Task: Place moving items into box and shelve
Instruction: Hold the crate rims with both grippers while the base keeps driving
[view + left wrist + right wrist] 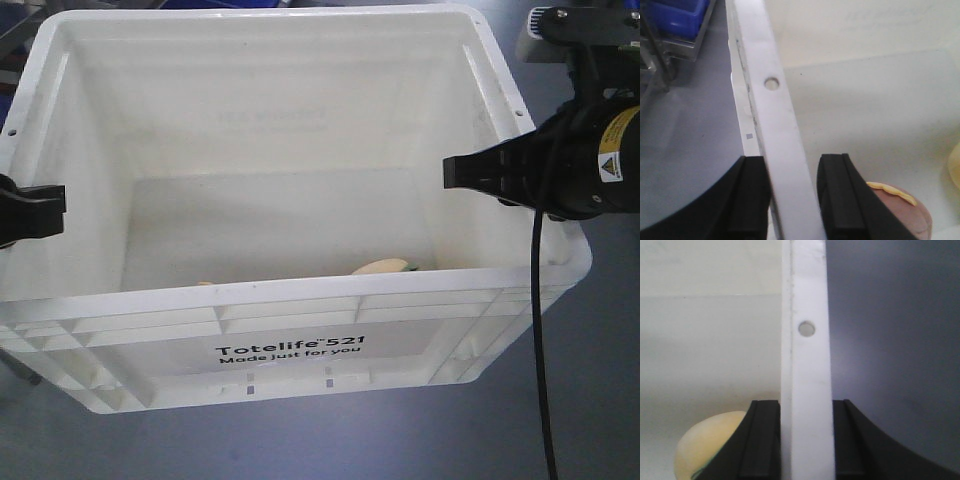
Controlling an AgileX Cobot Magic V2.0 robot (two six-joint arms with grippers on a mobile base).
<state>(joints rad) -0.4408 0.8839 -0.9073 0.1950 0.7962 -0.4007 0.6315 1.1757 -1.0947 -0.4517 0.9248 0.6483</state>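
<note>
A white plastic box point(290, 345) marked "Totelife 521" fills the front view, open at the top. My left gripper point(30, 212) is shut on its left rim point(775, 115), one finger on each side of the rim, as the left wrist view point(792, 161) shows. My right gripper point(480, 172) is shut on its right rim point(806, 355), as the right wrist view point(806, 404) shows. A cream-yellow rounded item point(382, 267) lies on the box floor near the front wall and shows in the right wrist view point(710, 445). A pinkish-brown item with a yellow strip point(902, 210) lies inside by the left rim.
A grey surface point(330, 440) lies under and around the box. A blue bin point(675, 17) on a grey metal rack stands outside the box's left side. A black cable point(541, 340) hangs from my right arm beside the box's front right corner.
</note>
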